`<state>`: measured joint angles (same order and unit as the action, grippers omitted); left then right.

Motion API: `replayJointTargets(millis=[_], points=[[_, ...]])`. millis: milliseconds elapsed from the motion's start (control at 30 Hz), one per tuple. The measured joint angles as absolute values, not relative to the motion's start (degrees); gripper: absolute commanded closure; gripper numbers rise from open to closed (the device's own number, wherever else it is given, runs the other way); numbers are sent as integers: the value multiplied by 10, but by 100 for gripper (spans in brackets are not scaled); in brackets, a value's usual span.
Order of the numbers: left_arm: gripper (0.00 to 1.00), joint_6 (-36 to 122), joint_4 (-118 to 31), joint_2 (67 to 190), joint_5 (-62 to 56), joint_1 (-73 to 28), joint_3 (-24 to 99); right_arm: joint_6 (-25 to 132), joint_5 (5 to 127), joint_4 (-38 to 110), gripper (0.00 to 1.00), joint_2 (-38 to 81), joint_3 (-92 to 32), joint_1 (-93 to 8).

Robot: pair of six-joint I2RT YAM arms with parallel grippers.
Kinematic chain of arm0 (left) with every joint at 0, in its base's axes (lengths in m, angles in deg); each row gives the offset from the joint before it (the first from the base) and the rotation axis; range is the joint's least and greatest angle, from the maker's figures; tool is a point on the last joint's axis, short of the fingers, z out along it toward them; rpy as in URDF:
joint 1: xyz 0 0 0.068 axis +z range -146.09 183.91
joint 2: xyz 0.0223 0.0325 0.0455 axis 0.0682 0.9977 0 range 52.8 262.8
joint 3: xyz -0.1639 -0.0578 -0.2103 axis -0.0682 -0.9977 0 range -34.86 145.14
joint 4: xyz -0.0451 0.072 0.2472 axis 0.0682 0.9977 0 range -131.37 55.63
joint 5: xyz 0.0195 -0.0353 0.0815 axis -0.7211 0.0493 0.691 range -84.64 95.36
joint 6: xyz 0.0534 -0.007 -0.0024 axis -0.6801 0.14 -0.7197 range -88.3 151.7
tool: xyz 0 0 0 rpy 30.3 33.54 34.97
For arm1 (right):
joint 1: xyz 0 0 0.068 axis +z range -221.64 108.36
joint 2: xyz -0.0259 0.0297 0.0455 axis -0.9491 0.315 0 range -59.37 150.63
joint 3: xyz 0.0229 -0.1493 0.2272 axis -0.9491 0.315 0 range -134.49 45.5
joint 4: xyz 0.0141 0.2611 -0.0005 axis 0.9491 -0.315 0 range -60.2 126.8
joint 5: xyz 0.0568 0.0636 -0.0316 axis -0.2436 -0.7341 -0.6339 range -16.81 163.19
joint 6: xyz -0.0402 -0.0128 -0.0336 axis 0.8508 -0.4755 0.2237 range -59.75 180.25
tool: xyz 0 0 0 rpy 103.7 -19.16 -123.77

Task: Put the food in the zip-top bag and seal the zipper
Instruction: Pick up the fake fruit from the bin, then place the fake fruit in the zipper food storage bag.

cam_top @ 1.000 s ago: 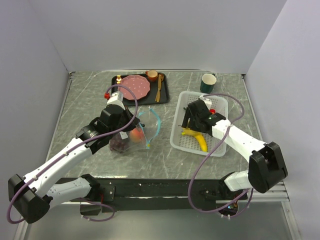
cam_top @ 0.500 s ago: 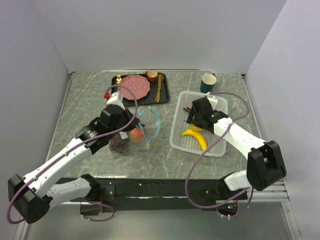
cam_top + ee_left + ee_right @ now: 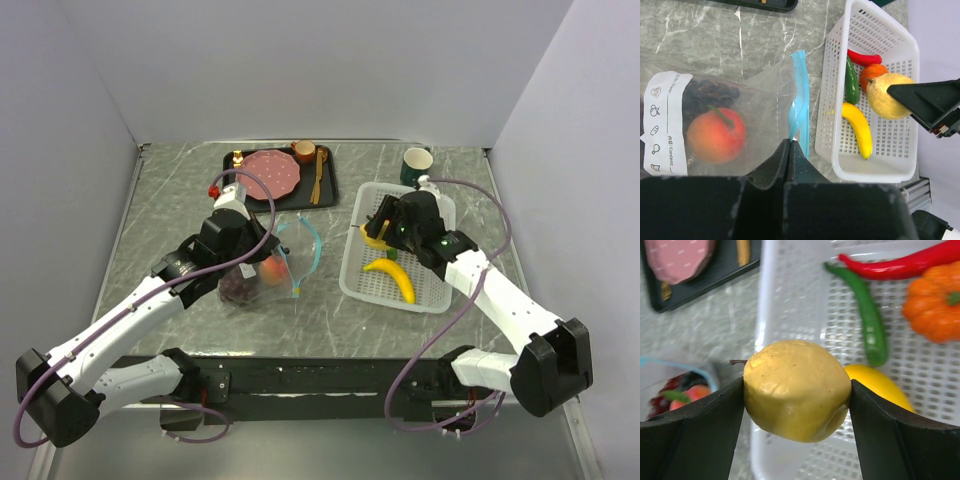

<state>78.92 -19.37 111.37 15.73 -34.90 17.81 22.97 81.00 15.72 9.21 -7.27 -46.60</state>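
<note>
**Top view.** The bag lies on the table, left of the basket, with a strip of bare table between them. The zipper curves open toward the basket. The right gripper pinches the pear over the basket's far left part. A banana lies in the basket. A tray with a plate and a cup stand near the far edge.

**Left wrist view.** The bag's white label reads "Date:" and "Content:". The left gripper is pressed together on the bag's edge, just beside the zipper's near end. Inside the bag are grapes and a peach. The basket holds the banana, a red chili, a green chili and an orange fruit.

**Right wrist view.** Both fingers touch the pear's sides. It hangs above the basket's left rim.
</note>
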Motion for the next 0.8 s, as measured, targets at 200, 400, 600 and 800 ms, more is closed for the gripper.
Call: replayJointTargets(millis=[200,400,600,800], points=[[99,789,-194,1114,157,-349,178,220,736,188,34,93,-66,-435],[99,789,-194,1114,157,-349,178,210,701,218,34,124,-79,-373],[99,789,-194,1114,157,-349,178,202,682,243,33,185,-115,-336],[99,789,-194,1114,156,-349,178,204,677,260,32,255,-178,-324]])
